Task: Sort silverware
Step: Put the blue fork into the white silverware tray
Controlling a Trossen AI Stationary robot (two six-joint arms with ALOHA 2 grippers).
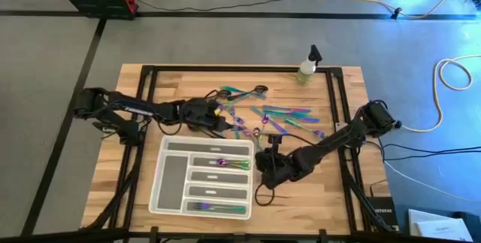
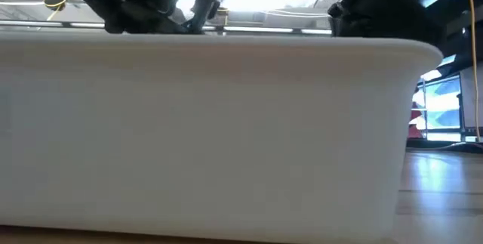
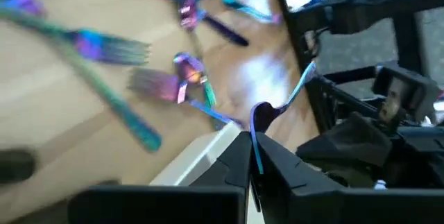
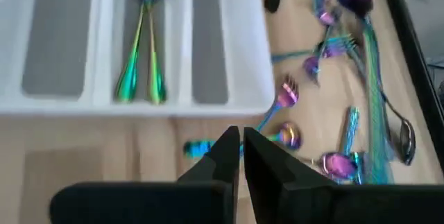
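Observation:
Loose iridescent silverware lies scattered on the wooden table beyond the white compartment tray. Two iridescent spoons lie in one compartment, and more pieces lie in the nearest one. My left gripper hangs at the tray's far edge, shut on a slim blue piece. My right gripper is at the tray's right side, shut, with its tips over pieces lying on the table. My left gripper pinches the blue piece near one end between its two fingers. The dark curved part and slim handle run on past the fingertips, lifted clear above the tray's corner. My right gripper's own fingers hide their tips: whether they touch the silverware cannot be told.
A small spray bottle stands at the table's far edge. A black frame runs around the table's rim. In the low view the tray's white wall blocks nearly everything. Bare wood shows at the near right.

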